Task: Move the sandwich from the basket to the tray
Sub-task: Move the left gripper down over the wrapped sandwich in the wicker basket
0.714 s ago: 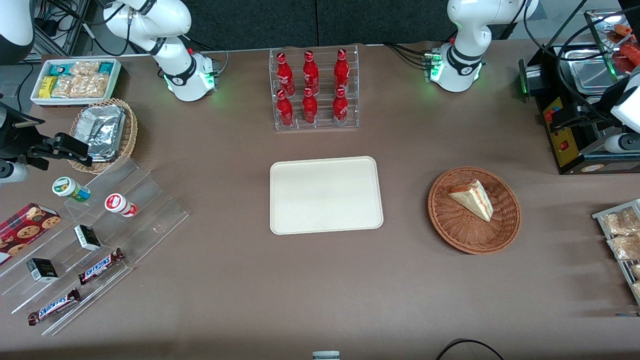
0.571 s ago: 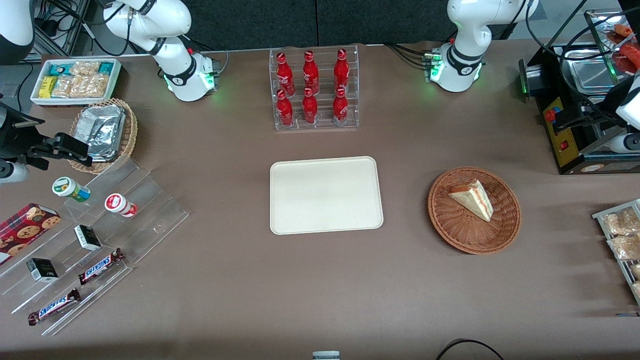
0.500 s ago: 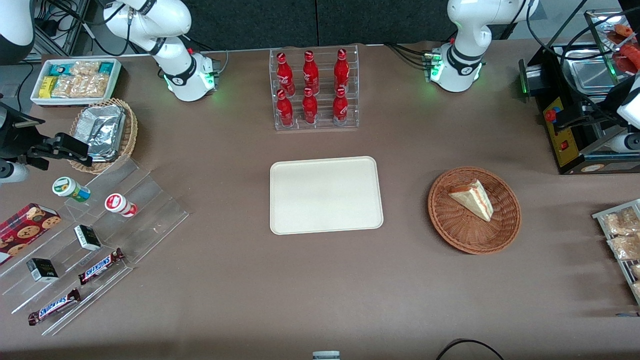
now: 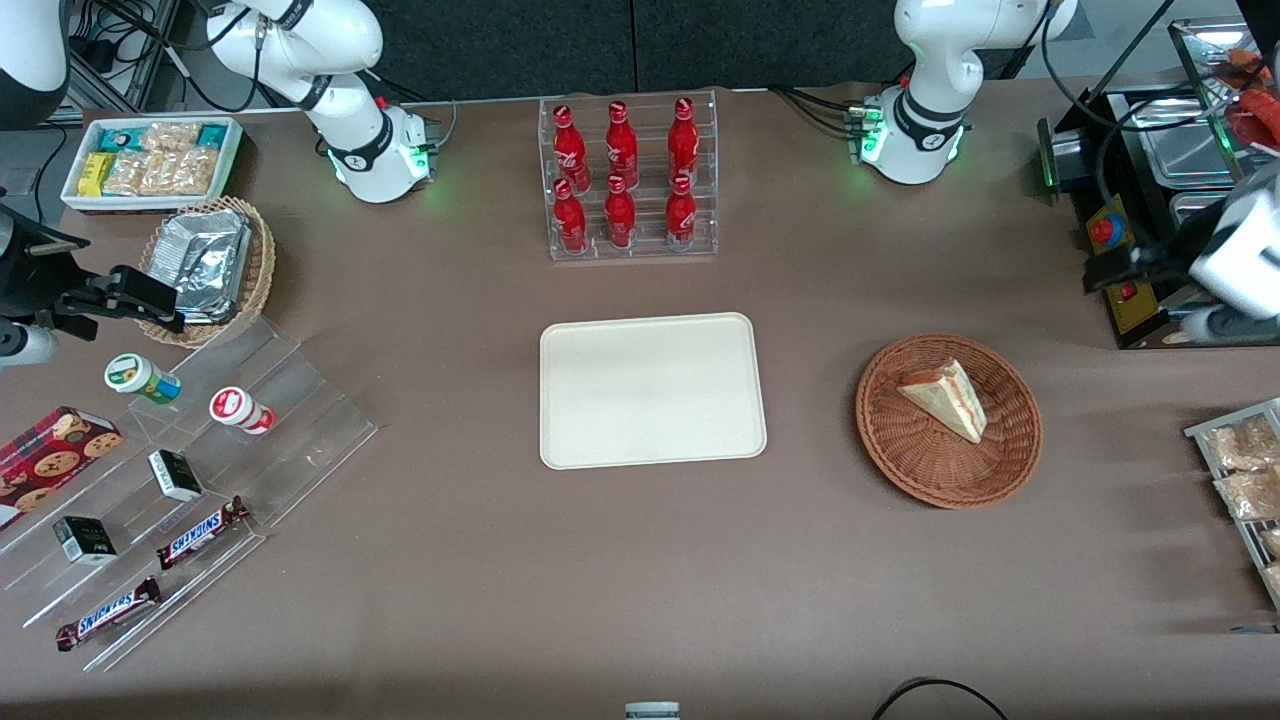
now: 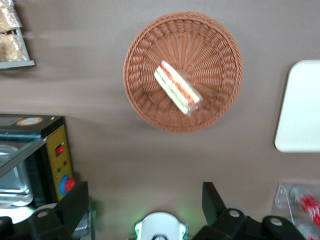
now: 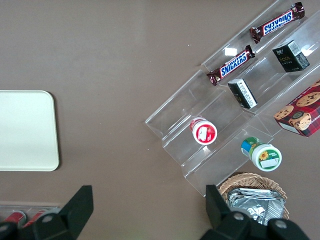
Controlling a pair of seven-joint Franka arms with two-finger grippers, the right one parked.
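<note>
Sandwich [image 4: 943,399] lies in the brown wicker basket [image 4: 1010,465], pale bread face up, orange and green filling showing along its cut side; wrist view shows it [image 5: 177,94] near the middle of the basket [image 5: 145,60], lying on a diagonal. Basket sits on the brown table [image 4: 640,580] toward the working arm's end, well apart from the cream tray [image 4: 650,390], which has nothing on it and sits mid-table. The left gripper [image 4: 1120,265] is up in the air at the working arm's end of the table, over the edge of a black box with a yellow panel and red button [image 4: 1125,270], farther from the front camera than the basket and not touching it. In the wrist view the gripper [image 5: 145,207] has its two dark fingers [image 5: 77,202] spread wide apart with nothing between them, and basket and sandwich are well clear of the fingertips. A rack of six red bottles [image 4: 625,180] stands farther from the front camera than the tray. A clear stepped stand with candy bars [image 4: 150,570], small boxes and tubs is toward the parked arm's end, near a tan basket of foil packs [image 4: 205,265].
</note>
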